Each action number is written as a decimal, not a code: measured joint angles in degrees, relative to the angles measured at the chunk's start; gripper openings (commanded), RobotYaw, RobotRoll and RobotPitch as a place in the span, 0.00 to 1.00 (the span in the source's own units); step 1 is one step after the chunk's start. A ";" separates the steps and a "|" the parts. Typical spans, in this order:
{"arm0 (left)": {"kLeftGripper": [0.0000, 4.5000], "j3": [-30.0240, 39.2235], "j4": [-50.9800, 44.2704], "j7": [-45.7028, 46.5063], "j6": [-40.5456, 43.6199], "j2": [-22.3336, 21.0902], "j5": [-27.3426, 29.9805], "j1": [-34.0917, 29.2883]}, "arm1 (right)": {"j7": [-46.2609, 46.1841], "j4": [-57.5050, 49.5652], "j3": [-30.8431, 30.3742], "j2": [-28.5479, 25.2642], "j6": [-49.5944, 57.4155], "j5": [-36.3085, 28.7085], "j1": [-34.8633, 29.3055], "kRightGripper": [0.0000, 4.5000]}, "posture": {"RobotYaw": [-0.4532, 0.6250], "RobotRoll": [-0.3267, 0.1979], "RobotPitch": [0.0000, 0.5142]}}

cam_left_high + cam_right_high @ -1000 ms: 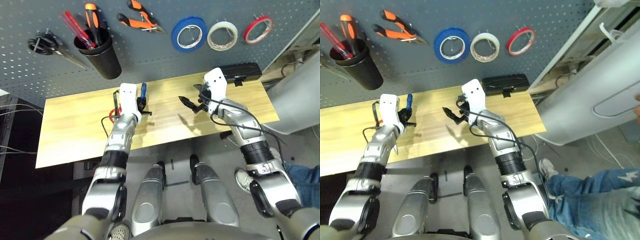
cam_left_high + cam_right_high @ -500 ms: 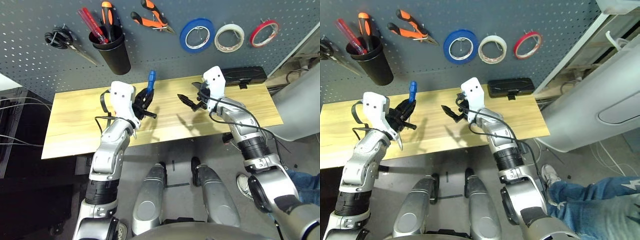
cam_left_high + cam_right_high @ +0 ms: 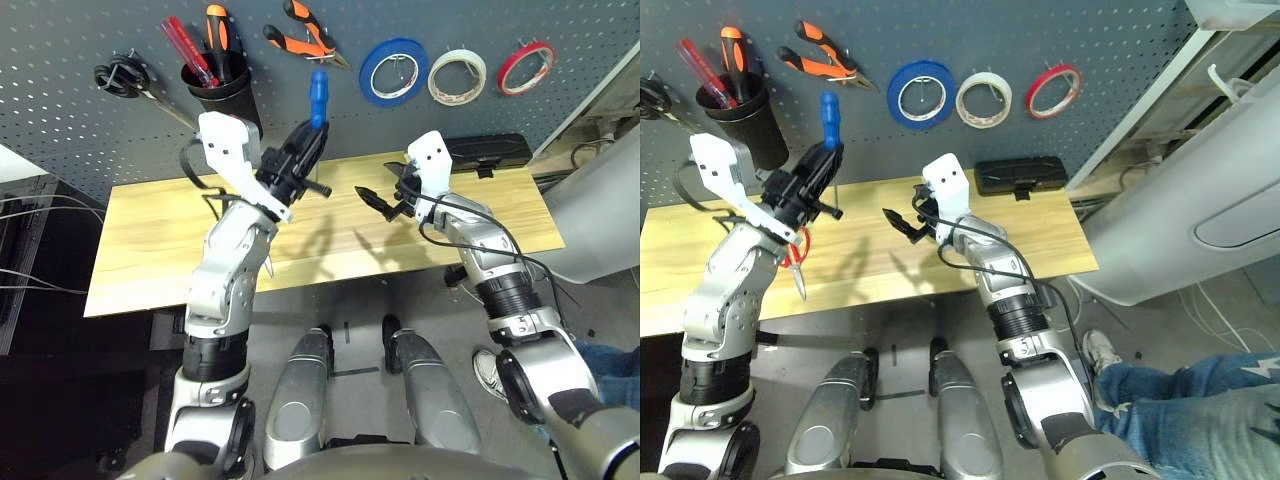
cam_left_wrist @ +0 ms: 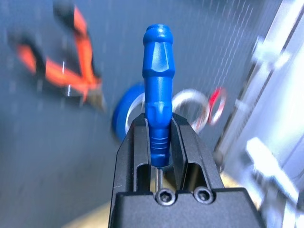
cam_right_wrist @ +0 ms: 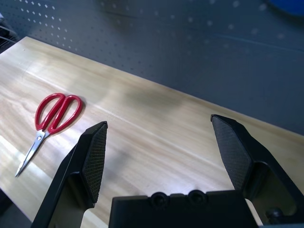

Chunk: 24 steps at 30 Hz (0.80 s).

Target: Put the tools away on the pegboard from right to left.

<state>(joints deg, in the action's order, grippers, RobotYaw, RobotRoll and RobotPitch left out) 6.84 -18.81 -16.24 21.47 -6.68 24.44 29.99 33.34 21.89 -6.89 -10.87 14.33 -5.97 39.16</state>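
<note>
My left gripper (image 3: pixel 303 152) is shut on the small blue-handled screwdriver (image 3: pixel 318 98), raised off the table with the handle pointing up at the pegboard (image 3: pixel 80 140). The handle stands just below the orange-and-black pliers (image 3: pixel 300 35) and left of the blue tape ring (image 3: pixel 393 72), both hanging on hooks. In the left wrist view the screwdriver (image 4: pixel 158 90) sits between my fingers (image 4: pixel 137 142). The red-handled scissors (image 5: pixel 56 112) lie flat on the wooden table, partly behind my left arm (image 3: pixel 800 248). My right gripper (image 3: pixel 385 193) hovers open over the table's middle, holding nothing.
A black cup (image 3: pixel 228 92) on the pegboard holds red and orange screwdrivers. Black-handled scissors (image 3: pixel 122 78) hang at the far left, white tape (image 3: pixel 457 75) and red tape (image 3: pixel 525 65) at the right. A black case (image 3: pixel 485 148) lies at the table's (image 3: pixel 150 240) back right.
My left arm has lifted the blue screwdriver from the table up toward the pegboard. The right arm has stayed in place. The camera view has shifted slightly.
</note>
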 measured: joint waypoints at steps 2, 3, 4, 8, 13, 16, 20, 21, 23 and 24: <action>0.11 1.89 0.08 1.59 0.06 0.03 1.56 4.60 | 0.00 0.18 0.11 0.08 -0.33 -0.01 0.36 1.00 | 0.48 0.62 0.54; 0.11 3.11 0.11 2.43 -0.06 -0.21 2.30 6.85 | 0.01 0.31 0.11 0.21 -0.37 -0.02 0.61 1.00 | 0.49 0.62 0.53; 0.11 3.94 0.18 3.02 -0.24 -0.55 2.53 8.44 | 0.01 0.41 0.15 0.31 -0.47 -0.02 0.78 1.00 | 0.49 0.62 0.53; 0.11 6.71 1.75 4.69 -3.84 -3.80 1.62 12.60 | 0.02 1.00 0.40 0.64 -1.32 -0.04 1.26 1.00 | 0.49 0.62 0.52; 0.11 9.07 7.83 5.86 -10.24 -8.08 -2.95 13.96 | 0.18 1.11 1.00 1.14 -2.13 -0.35 1.57 1.00 | 0.49 0.62 0.51; 0.11 9.34 12.67 6.43 -13.94 -8.58 -5.12 14.61 | 0.41 1.12 1.06 1.70 -2.64 -0.46 1.68 1.00 | 0.49 0.62 0.51; 0.11 9.55 18.32 7.39 -19.45 -8.72 -7.93 15.51 | 0.83 1.12 1.00 2.02 -2.74 -0.47 1.71 1.00 | 0.49 0.62 0.51; 0.11 9.57 19.65 7.56 -20.89 -8.72 -8.45 15.89 | 0.86 1.12 1.01 2.01 -2.75 -0.47 1.70 1.00 | 0.49 0.62 0.51; 0.11 9.57 22.45 7.71 -23.56 -8.72 -9.12 16.73 | 0.94 1.11 1.01 2.00 -2.83 -0.46 1.70 1.00 | 0.48 0.62 0.50; 0.11 9.56 23.95 7.71 -24.57 -8.72 -9.24 17.31 | 0.97 1.11 1.01 1.99 -2.85 -0.46 1.70 1.00 | 0.48 0.62 0.50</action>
<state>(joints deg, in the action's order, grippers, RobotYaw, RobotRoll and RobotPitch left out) 16.40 5.15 -8.54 -3.10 -15.41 15.19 47.30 34.31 23.01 -5.89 -8.87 11.49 -6.43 40.86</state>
